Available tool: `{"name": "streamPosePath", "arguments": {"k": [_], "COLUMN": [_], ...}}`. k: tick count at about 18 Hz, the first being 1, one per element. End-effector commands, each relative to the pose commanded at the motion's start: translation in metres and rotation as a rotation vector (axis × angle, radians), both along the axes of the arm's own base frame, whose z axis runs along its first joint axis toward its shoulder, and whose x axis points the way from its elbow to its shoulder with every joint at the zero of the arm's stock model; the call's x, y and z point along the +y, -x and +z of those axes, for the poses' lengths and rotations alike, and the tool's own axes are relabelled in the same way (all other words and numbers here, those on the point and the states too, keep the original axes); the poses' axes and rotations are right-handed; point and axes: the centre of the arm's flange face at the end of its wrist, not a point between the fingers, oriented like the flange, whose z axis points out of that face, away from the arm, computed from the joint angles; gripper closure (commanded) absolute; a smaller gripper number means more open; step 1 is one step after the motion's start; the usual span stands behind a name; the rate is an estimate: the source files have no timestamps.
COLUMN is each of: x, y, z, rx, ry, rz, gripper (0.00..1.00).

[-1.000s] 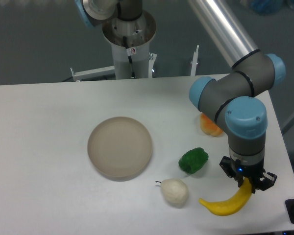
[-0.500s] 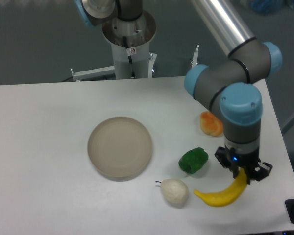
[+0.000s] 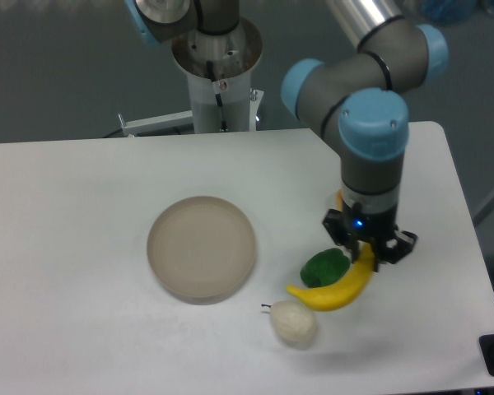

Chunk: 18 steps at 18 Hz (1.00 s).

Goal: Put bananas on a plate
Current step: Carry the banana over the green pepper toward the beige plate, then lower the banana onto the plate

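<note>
We have the gripper [image 3: 367,257] clamped on the banana [image 3: 333,291], now lifted and carried left from the table's right edge, over the green pepper [image 3: 324,267]. Plate [image 3: 201,246] still empty; transport underway.

The bananas [image 3: 333,290], right of centre in the lower half of the frame, are plain bright yellow, without markings. The plate [image 3: 201,247], just left of centre, is an even beige-grey. The table [image 3: 66,247] filling the lower frame is white. The pincer [image 3: 369,249] is black with a small blue light on it, below a grey arm [image 3: 370,156] capped in light blue. A green fruit [image 3: 323,267] lies beside the yellow, with a whitish pear-shaped fruit [image 3: 293,322] lower down. An orange patch [image 3: 340,200] shows behind the arm. The background is dark grey.
</note>
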Motion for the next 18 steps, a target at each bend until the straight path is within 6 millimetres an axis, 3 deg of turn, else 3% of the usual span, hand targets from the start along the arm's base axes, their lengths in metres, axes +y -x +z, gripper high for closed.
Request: {"name": "streamPosePath", "arguments": {"k": [2, 5, 7, 13, 18], "x": [0.007, -0.003, -0.003, -0.003, -0.016], "y": [-0.035, -0.062, -0.095, -0.154, -0.171], "z": [-0.016, -0.038, -0.056, -0.096, -0.123], "rx": [-0.025, -0.056, -0.078, -0.046, -0.033], "ry": [0.028, 0.067, 0.099, 0.197, 0.176], "rz": [-0.008, -0.028, -0.066, -0.165, -0.161], "gripper": [0.68, 0.68, 0.68, 0.68, 0.68]}}
